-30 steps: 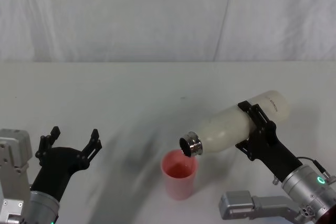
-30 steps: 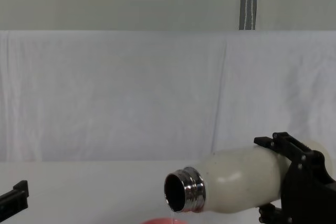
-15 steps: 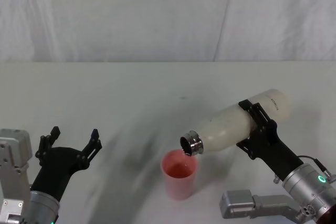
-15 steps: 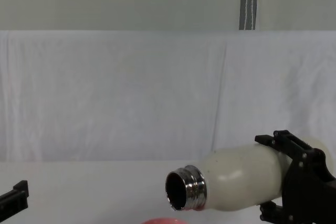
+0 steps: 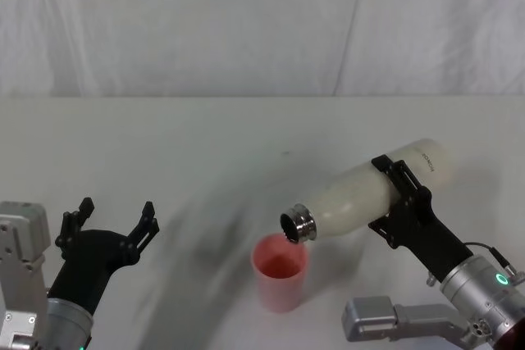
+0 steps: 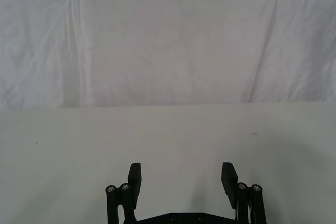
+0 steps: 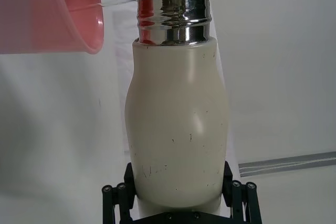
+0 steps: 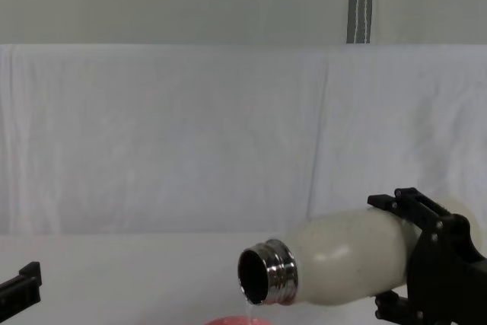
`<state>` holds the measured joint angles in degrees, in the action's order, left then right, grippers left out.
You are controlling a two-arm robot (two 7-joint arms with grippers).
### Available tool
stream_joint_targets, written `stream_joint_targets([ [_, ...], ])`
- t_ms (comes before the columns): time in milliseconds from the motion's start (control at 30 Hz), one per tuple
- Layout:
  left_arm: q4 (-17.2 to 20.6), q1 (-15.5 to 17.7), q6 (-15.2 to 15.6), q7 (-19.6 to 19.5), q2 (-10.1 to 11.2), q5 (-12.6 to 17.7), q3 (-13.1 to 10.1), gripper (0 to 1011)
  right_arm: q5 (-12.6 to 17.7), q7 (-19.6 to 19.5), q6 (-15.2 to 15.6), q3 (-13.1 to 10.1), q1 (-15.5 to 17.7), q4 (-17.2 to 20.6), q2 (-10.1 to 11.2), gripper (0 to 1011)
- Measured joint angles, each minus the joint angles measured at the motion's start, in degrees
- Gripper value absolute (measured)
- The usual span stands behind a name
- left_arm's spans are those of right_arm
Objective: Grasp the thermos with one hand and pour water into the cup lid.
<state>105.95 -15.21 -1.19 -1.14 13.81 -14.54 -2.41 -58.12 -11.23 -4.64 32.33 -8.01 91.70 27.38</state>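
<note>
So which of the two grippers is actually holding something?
The right gripper: its fingers are clamped on the tilted thermos over the cup lid. The left gripper is open and holds nothing.

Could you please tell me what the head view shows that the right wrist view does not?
Only the head view shows the open left gripper idle above the table and the cup lid standing whole. Only the right wrist view shows scuffs on the thermos body. Both show the right gripper clamping the tilted thermos, steel neck over the lid.

My right gripper (image 5: 399,196) at four o'clock holding the thermos (image 5: 361,194) tilted, mouth over the cup lid (image 5: 280,271) at six, my left gripper (image 5: 115,220) at eight.
</note>
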Motion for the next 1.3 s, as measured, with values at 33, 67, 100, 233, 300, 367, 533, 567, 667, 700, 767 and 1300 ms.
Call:
stream_joint_targets([
  [33, 0.00, 0.00, 0.00, 0.00, 0.00, 0.00, 0.00, 1001, 0.00, 0.00, 0.00, 0.01, -0.04, 0.00, -0.02, 950],
  [67, 0.00, 0.00, 0.00, 0.00, 0.00, 0.00, 0.00, 1001, -0.01, 0.00, 0.00, 0.02, -0.08, 0.00, -0.03, 950],
  [100, 0.00, 0.00, 0.00, 0.00, 0.00, 0.00, 0.00, 1001, 0.00, 0.00, -0.01, 0.03, -0.11, -0.01, -0.03, 950],
  [233, 0.00, 0.00, 0.00, 0.00, 0.00, 0.00, 0.00, 1001, -0.01, 0.00, -0.05, 0.05, -0.17, -0.06, -0.03, 950],
  [300, 0.00, 0.00, 0.00, 0.00, 0.00, 0.00, 0.00, 1001, -0.01, 0.00, -0.06, 0.06, -0.18, -0.08, -0.02, 950],
  [367, 0.00, 0.00, 0.00, 0.00, 0.00, 0.00, 0.00, 1001, -0.01, 0.00, -0.06, 0.08, -0.19, -0.09, -0.02, 950],
  [533, 0.00, 0.00, 0.00, 0.00, 0.00, 0.00, 0.00, 1001, 0.00, 0.00, -0.08, 0.11, -0.21, -0.16, -0.02, 950],
  [567, 0.00, 0.00, 0.00, 0.00, 0.00, 0.00, 0.00, 1001, 0.00, 0.00, -0.09, 0.11, -0.22, -0.16, -0.03, 950],
  [667, 0.00, 0.00, 0.00, 0.00, 0.00, 0.00, 0.00, 1001, 0.01, 0.00, -0.07, 0.12, -0.16, -0.15, -0.01, 950],
  [700, 0.00, 0.00, 0.00, 0.00, 0.00, 0.00, 0.00, 1001, 0.01, 0.00, -0.07, 0.11, -0.15, -0.15, 0.00, 950],
  [767, 0.00, 0.00, 0.00, 0.00, 0.00, 0.00, 0.00, 1001, 0.02, 0.00, -0.08, 0.11, -0.13, -0.13, 0.02, 950],
  [1300, 0.00, 0.00, 0.00, 0.00, 0.00, 0.00, 0.00, 1001, 0.06, 0.00, -0.13, 0.09, -0.12, -0.11, 0.02, 950],
])
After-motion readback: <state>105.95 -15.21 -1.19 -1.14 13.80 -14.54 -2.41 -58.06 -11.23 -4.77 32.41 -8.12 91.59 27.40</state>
